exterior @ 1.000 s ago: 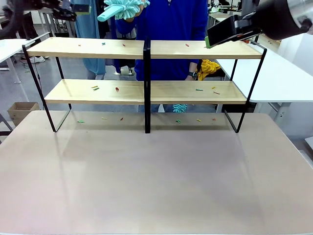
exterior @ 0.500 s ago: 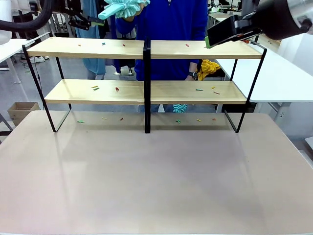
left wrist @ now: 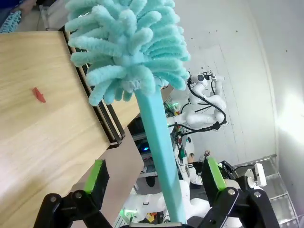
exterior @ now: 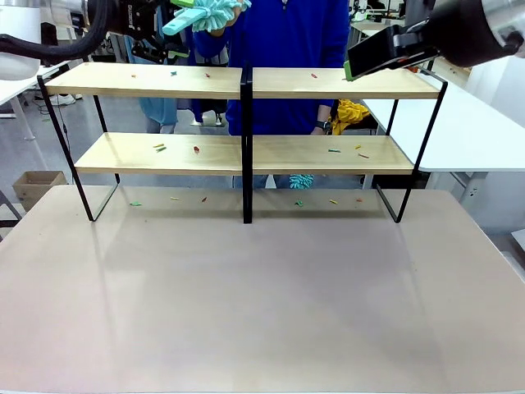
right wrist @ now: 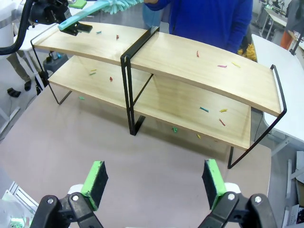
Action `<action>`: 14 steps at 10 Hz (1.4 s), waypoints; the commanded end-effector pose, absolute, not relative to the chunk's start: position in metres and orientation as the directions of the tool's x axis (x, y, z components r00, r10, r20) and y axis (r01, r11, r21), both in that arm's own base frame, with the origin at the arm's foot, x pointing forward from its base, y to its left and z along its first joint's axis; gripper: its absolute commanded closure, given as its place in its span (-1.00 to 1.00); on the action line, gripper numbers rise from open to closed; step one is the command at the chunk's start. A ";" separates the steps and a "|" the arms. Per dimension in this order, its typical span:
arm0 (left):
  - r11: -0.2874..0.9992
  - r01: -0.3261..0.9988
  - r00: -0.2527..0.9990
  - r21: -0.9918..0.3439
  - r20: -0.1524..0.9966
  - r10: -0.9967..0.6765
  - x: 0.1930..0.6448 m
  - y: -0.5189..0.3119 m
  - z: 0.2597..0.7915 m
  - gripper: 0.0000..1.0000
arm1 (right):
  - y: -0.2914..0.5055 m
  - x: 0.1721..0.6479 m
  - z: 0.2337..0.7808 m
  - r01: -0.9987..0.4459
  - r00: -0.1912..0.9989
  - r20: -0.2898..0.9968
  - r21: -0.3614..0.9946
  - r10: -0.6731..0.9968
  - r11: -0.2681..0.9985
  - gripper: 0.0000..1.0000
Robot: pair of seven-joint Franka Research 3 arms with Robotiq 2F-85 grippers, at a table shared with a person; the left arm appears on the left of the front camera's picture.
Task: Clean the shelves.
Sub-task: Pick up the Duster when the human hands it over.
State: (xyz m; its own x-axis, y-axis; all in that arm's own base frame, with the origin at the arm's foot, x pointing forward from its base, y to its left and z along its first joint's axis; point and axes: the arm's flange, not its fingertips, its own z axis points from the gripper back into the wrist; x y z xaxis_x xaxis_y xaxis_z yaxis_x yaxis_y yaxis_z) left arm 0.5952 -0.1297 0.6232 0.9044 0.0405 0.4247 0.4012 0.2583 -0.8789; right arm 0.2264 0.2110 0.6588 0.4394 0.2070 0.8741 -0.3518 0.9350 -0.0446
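Note:
The shelves (exterior: pixel 164 80) stand across the far half of the brown table, and small coloured scraps (exterior: pixel 160 148) lie on their boards. Behind them a person's hand (exterior: pixel 215 23) holds up a teal fluffy duster (exterior: pixel 209 10). My left gripper (exterior: pixel 164 39) is above the top left board, open, with the duster's handle (left wrist: pixel 161 156) between its green pads (left wrist: pixel 97 175); neither pad touches it. The top board (left wrist: pixel 38 123) lies below. My right gripper (exterior: pixel 361 61) hovers open above the right end of the shelves (right wrist: pixel 190 61), with nothing between its fingers (right wrist: pixel 97 183).
More scraps (exterior: pixel 299 203) lie on the tabletop under the rack. A second teal duster (exterior: pixel 301 180) and a yellow cloth (exterior: pixel 349 115) sit behind the shelves. White tables (exterior: pixel 467 131) flank the scene, and a cardboard box (exterior: pixel 37 185) stands on the floor at left.
My left gripper has come in from the top left corner, moving right until its fingers straddle the duster's handle. The right arm and the duster have stayed put.

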 end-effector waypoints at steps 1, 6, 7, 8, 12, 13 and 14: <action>0.261 0.403 0.901 -0.877 0.431 0.055 0.597 -0.129 0.631 -1.00 | 0.210 0.227 0.660 -0.355 0.442 0.873 -0.040 0.205 0.934 -1.00; 0.242 0.476 0.859 -0.845 0.506 0.079 0.594 -0.129 0.633 0.94 | 0.210 0.227 0.660 -0.355 0.442 0.873 -0.040 0.205 0.934 -1.00; 0.243 0.481 0.856 -0.842 0.511 0.079 0.595 -0.130 0.634 1.00 | 0.210 0.227 0.660 -0.355 0.442 0.873 -0.040 0.205 0.934 -1.00; 0.247 0.482 0.854 -0.841 0.514 0.079 0.594 -0.130 0.633 0.48 | 0.210 0.227 0.660 -0.355 0.442 0.873 -0.040 0.205 0.934 -1.00; 0.239 0.500 0.844 -0.833 0.530 0.080 0.593 -0.130 0.633 1.00 | 0.210 0.227 0.660 -0.355 0.442 0.873 -0.040 0.205 0.934 -1.00; 0.238 0.503 0.842 -0.831 0.533 0.080 0.592 -0.129 0.633 1.00 | 0.210 0.227 0.660 -0.355 0.442 0.873 -0.040 0.205 0.934 -1.00; 0.239 0.508 0.839 -0.827 0.538 0.079 0.591 -0.129 0.634 1.00 | 0.210 0.227 0.660 -0.355 0.442 0.873 -0.040 0.205 0.934 -1.00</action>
